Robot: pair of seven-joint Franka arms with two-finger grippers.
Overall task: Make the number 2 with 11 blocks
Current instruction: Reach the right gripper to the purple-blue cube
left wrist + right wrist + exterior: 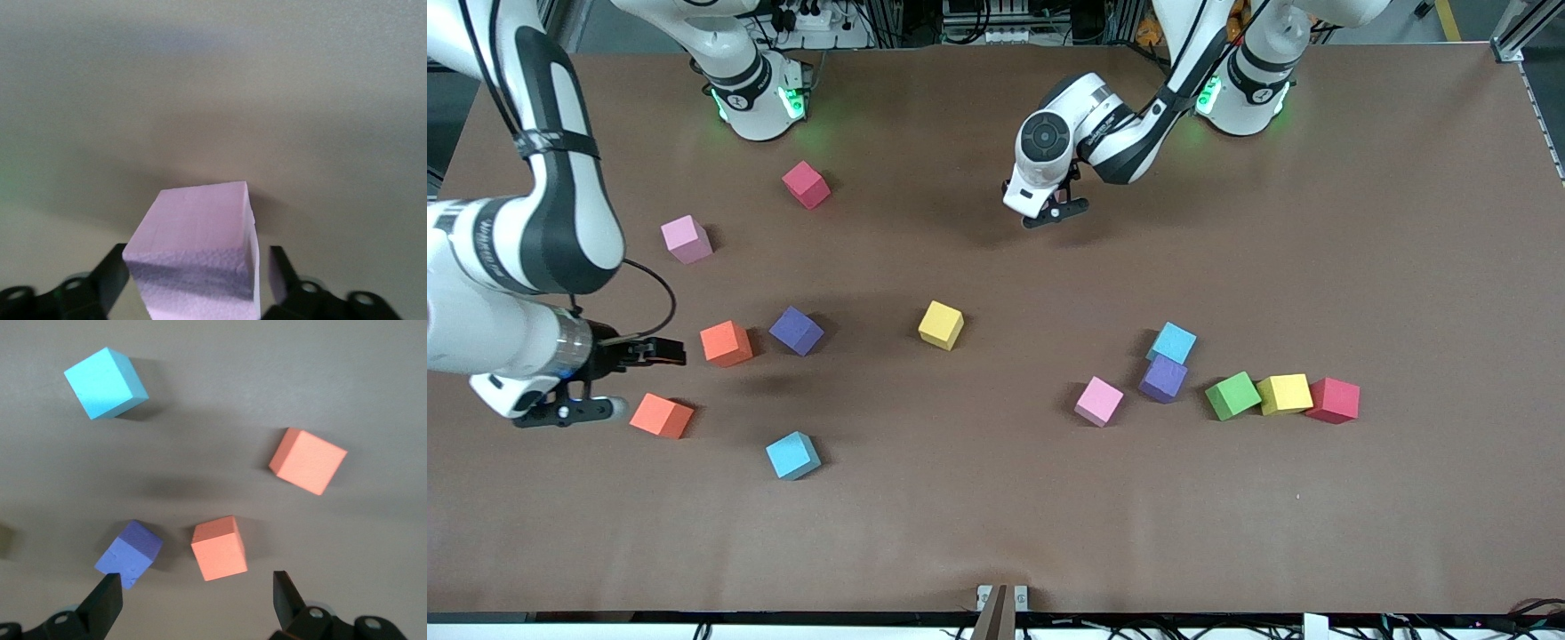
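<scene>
— Where do we see the left gripper (1054,212)?

— Low over the table near the left arm's base. In its wrist view a pale pink cube (200,253) sits between the fingers (110,277). We see a gap on one side, so the fingers straddle it and are not clamped.

— And the right gripper (660,352)?

— Spread wide, holding nothing, over the right arm's end of the table just beside two orange cubes (727,343) (662,415).

— The other blocks?

— Scattered, and we see no digit. A purple (796,330) one, a yellow (941,324) one and a blue one (792,455) lie apart. Toward the left arm's end, a green cube (1232,395), a yellow cube (1285,393) and a crimson cube (1333,400) touch in a row.
</scene>
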